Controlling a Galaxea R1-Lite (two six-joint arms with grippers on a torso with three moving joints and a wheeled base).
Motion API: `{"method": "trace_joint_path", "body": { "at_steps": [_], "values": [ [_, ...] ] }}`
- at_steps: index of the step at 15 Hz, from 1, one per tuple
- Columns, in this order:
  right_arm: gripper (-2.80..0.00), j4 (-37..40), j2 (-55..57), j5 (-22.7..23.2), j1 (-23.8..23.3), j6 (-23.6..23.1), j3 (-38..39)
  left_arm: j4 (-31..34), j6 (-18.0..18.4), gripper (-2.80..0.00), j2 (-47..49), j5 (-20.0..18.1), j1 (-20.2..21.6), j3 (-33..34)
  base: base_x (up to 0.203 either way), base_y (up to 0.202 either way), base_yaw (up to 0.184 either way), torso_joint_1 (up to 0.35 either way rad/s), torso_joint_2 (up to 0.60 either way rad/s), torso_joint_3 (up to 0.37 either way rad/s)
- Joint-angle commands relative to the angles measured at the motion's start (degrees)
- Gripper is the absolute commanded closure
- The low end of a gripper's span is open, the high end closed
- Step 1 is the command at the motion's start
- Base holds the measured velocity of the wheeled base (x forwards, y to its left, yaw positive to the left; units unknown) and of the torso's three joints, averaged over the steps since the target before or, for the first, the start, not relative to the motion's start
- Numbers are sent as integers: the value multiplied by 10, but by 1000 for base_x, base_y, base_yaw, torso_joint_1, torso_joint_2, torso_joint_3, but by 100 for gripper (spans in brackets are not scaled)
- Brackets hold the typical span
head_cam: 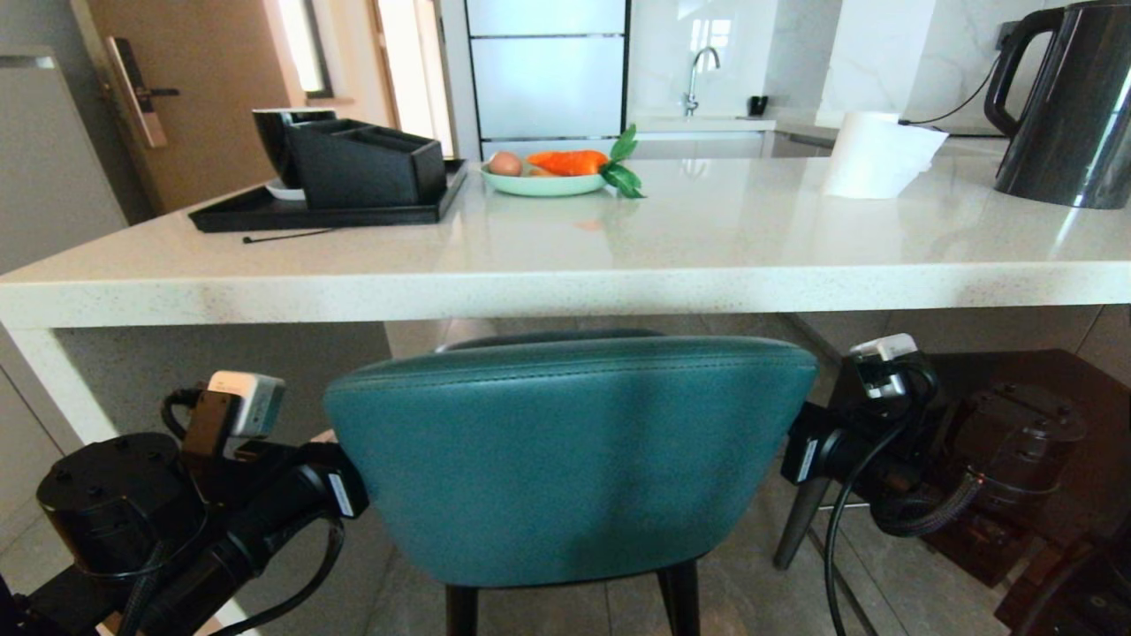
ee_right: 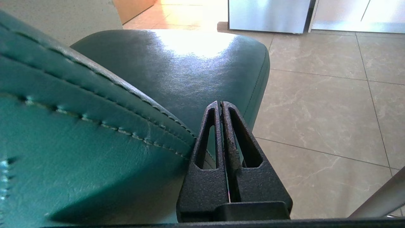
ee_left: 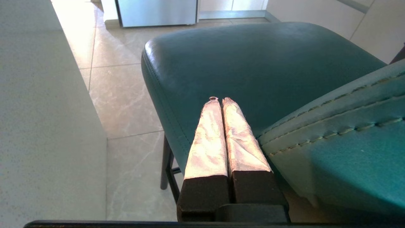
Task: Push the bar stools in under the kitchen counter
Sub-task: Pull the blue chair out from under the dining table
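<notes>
The kitchen counter (head_cam: 565, 265) fills the top half, and the teal bar stool (head_cam: 565, 459) sits dead center at 6 o'clock, seat partly under the edge. The left gripper (ee_left: 220, 100) at 9 and right gripper (ee_right: 220, 104) at 3 flank its backrest, fingers pinched together on nothing.

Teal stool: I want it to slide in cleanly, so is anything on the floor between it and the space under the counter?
Nothing visible. The teal stool sits at the counter edge, its seat already partly beneath, with bare tile ahead in both wrist views. The left gripper and right gripper flank its back, jaws shut.
</notes>
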Motion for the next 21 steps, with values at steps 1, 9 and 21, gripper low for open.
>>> {"method": "trace_joint_path", "body": {
  "at_steps": [1, 9, 21],
  "values": [
    [0, -5, -2, 1, 0, 0, 0, -5, 0, 0, 0, -1, -2, -2, 0, 0, 0, 0, 0, 0],
    [0, -6, -2, -8, 3, 0, 0, -5, 21, 0, -9, 0, -5, 4, -112, 0, 0, 0, 3, 1],
    [0, -6, -5, -12, 4, 0, -16, -5, 36, 0, -9, 0, -12, -49, -89, 0, -1, 1, 2, 1]
  ]
}}
